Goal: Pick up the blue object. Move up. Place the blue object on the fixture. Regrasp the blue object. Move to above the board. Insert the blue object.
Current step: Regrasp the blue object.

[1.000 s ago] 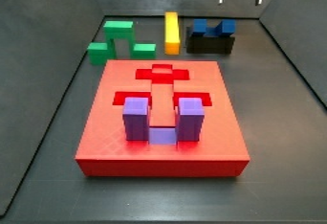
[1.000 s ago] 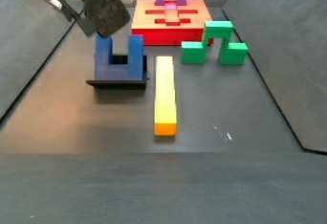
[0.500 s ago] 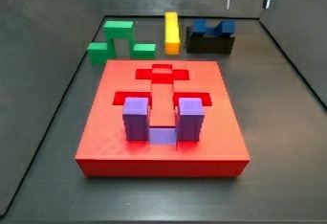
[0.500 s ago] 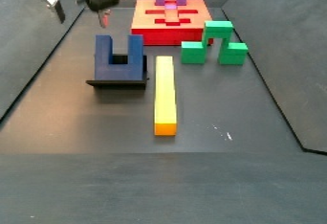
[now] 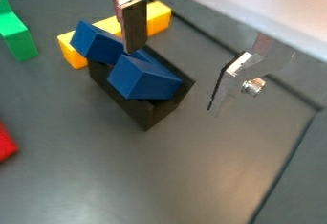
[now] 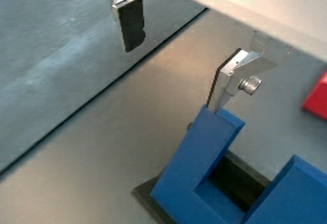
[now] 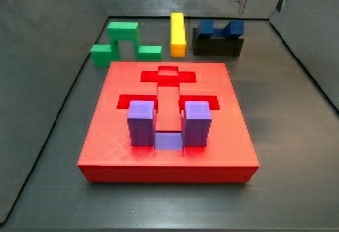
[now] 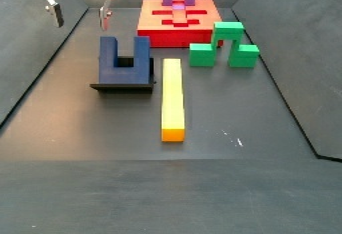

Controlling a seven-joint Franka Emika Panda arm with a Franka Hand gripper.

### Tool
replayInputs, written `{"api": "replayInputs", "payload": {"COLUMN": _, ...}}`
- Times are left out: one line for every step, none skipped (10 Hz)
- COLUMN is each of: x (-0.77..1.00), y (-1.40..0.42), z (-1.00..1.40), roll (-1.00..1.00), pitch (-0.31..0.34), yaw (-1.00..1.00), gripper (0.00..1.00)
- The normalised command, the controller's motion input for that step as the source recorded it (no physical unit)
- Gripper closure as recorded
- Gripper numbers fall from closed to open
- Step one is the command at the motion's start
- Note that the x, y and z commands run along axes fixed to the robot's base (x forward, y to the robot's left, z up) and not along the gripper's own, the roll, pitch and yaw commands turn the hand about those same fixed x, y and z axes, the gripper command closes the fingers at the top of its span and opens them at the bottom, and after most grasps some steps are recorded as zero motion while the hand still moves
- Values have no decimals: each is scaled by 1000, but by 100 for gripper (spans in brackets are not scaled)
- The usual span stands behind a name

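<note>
Blue object [image 8: 123,56]: on the fixture [image 8: 122,82].
Gripper [image 8: 78,13]: above, at 11 o'clock, apart.
Board [image 8: 150,33]: at 1 o'clock, well apart.

The gripper [image 8: 76,14] hangs open and empty above the blue object [image 8: 124,58] on the fixture [image 8: 122,83], with bare floor on the wall side and the yellow bar [image 8: 171,98] close on the other.
</note>
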Motion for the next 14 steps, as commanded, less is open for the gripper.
{"api": "replayInputs", "payload": {"x": 129, "y": -43, "z": 0, "roll": 1000, "pitch": 0, "yaw": 446, "gripper": 0}}
{"api": "replayInputs", "payload": {"x": 117, "y": -17, "z": 0, "roll": 1000, "pitch": 0, "yaw": 466, "gripper": 0}}
{"api": "replayInputs", "payload": {"x": 100, "y": 0, "z": -11, "roll": 1000, "pitch": 0, "yaw": 489, "gripper": 0}}
{"api": "replayInputs", "payload": {"x": 63, "y": 0, "z": -20, "roll": 1000, "pitch": 0, "yaw": 509, "gripper": 0}}
{"api": "replayInputs", "payload": {"x": 0, "y": 0, "z": -63, "roll": 1000, "pitch": 37, "yaw": 563, "gripper": 0}}
{"api": "replayInputs", "payload": {"x": 0, "y": 0, "z": -111, "roll": 1000, "pitch": 66, "yaw": 640, "gripper": 0}}
{"api": "replayInputs", "payload": {"x": 0, "y": 0, "z": -111, "roll": 894, "pitch": 29, "yaw": 717, "gripper": 0}}
{"api": "replayInputs", "payload": {"x": -40, "y": -17, "z": -123, "roll": 694, "pitch": 0, "yaw": 711, "gripper": 0}}
{"api": "replayInputs", "payload": {"x": -89, "y": -366, "z": -126, "roll": 634, "pitch": 0, "yaw": 457, "gripper": 0}}
{"api": "replayInputs", "payload": {"x": -366, "y": -534, "z": -283, "roll": 891, "pitch": -6, "yaw": 257, "gripper": 0}}
{"api": "replayInputs", "payload": {"x": -343, "y": -546, "z": -277, "roll": 1000, "pitch": 0, "yaw": 146, "gripper": 0}}
{"api": "replayInputs", "payload": {"x": -354, "y": -543, "z": -169, "roll": 1000, "pitch": 17, "yaw": 83, "gripper": 0}}
{"api": "replayInputs", "payload": {"x": -51, "y": -417, "z": -63, "roll": 889, "pitch": 114, "yaw": 46, "gripper": 0}}
{"api": "replayInputs", "payload": {"x": 57, "y": -209, "z": 0, "roll": 531, "pitch": 217, "yaw": 0, "gripper": 0}}
